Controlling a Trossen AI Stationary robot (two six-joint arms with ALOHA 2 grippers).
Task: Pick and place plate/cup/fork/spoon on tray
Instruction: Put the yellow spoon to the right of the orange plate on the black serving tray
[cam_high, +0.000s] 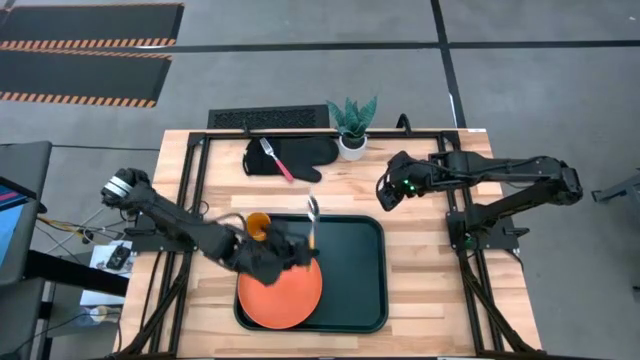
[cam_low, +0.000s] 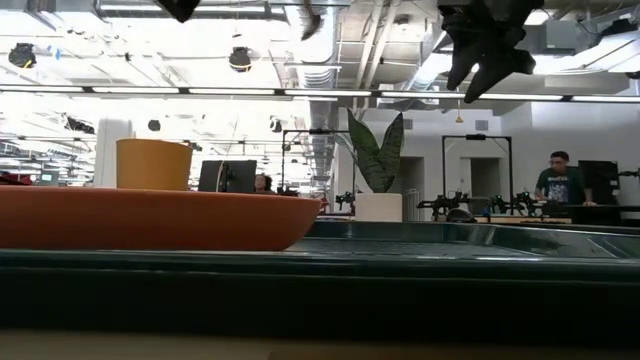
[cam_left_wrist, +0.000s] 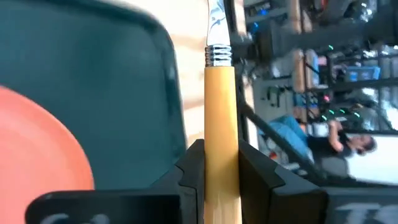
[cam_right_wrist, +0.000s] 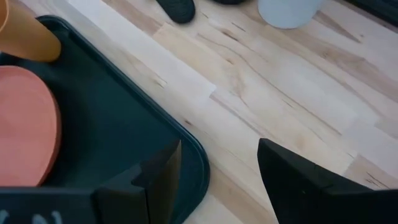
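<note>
on the left, the left gripper pinches the spoon by its orange-yellow handle above the dark green tray, beside the orange plate and cup already on it. the spoon step seems underway; next it likely needs lowering onto bare tray and letting go. at the back left, the fork lies on the black oven mitt, and the right gripper hovers with fingers spread over the table.

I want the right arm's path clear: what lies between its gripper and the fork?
In the high view, bare table and the edge of the black mitt lie between the right gripper and the fork.
</note>
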